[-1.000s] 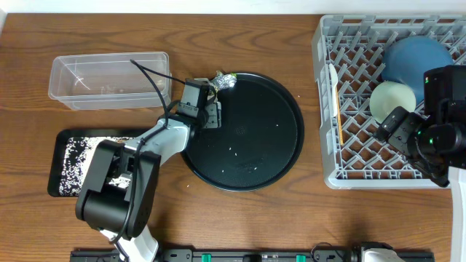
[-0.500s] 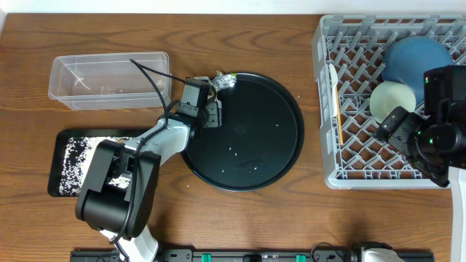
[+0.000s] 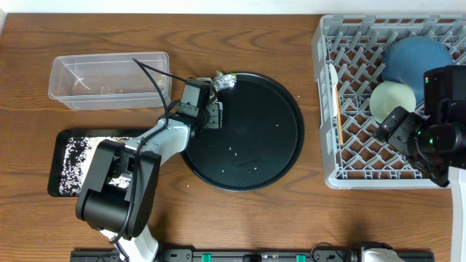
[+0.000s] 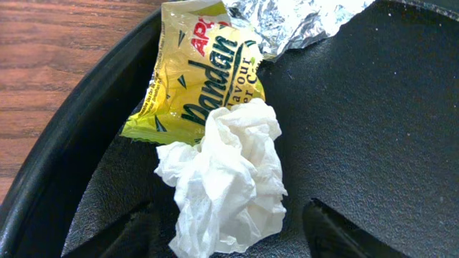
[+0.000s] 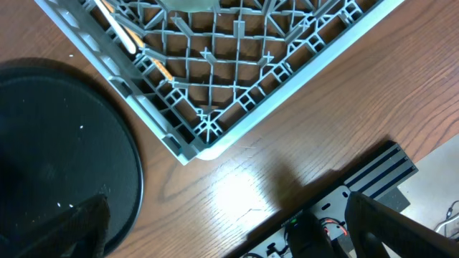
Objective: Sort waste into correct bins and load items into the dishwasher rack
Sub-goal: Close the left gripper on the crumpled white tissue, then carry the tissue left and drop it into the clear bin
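Note:
My left gripper [image 3: 209,114] is open at the upper left edge of the round black tray [image 3: 262,156]. In the left wrist view its fingers [image 4: 229,233] straddle a crumpled white paper scrap [image 4: 222,179], without closing on it. A yellow wrapper [image 4: 193,79] and silver foil [image 4: 287,21] lie just beyond; the foil [image 3: 225,81] also shows from overhead. My right gripper [image 5: 229,222] is open and empty, the arm hovering over the grey dishwasher rack [image 3: 331,145], which holds the blue plate [image 3: 416,58], green bowl [image 3: 392,98], white spoon [image 3: 333,76] and chopsticks [image 3: 338,116]. The cups are out of view.
The clear plastic tub [image 3: 109,78] stands at the back left. The shallow black tray [image 3: 57,164], strewn with white grains, lies at the front left, partly under my left arm. A few white grains dot the round tray.

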You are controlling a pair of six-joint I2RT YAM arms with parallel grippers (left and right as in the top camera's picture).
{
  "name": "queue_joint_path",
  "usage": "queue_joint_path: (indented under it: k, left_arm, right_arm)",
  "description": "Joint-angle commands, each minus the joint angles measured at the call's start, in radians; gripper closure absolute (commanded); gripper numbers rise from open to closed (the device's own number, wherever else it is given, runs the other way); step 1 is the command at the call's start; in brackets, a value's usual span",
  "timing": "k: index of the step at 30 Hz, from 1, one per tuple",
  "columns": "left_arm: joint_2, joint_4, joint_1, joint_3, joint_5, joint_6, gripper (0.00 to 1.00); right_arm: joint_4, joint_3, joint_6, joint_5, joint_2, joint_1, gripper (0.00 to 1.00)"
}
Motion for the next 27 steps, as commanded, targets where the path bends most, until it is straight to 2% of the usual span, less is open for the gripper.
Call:
queue_joint_path:
  k: [1, 11, 18, 21, 27]
  left_arm:
    - [0.015, -0.007, -0.002, 0.012, 0.003, 0.028, 0.39]
    - [0.015, -0.028, -0.001, 0.012, 0.003, 0.043, 0.66]
    - [0.015, -0.022, -0.001, 0.012, 0.003, 0.059, 0.81]
    - [0.015, -0.019, -0.001, 0.012, 0.003, 0.061, 0.92]
    - [-0.016, -0.024, -0.001, 0.012, 0.004, 0.062, 0.94]
  right_arm:
    - [-0.002, 0.000, 0.016, 0.003, -0.003, -0.007, 0.01]
    - [-0.001, 0.000, 0.016, 0.003, -0.003, -0.007, 0.01]
    - [-0.001, 0.000, 0.016, 0.003, -0.003, -0.007, 0.01]
    - [-0.001, 0.000, 0.016, 0.003, -0.003, -0.007, 0.01]
    - [-0.001, 0.000, 0.016, 0.003, -0.003, -0.007, 0.01]
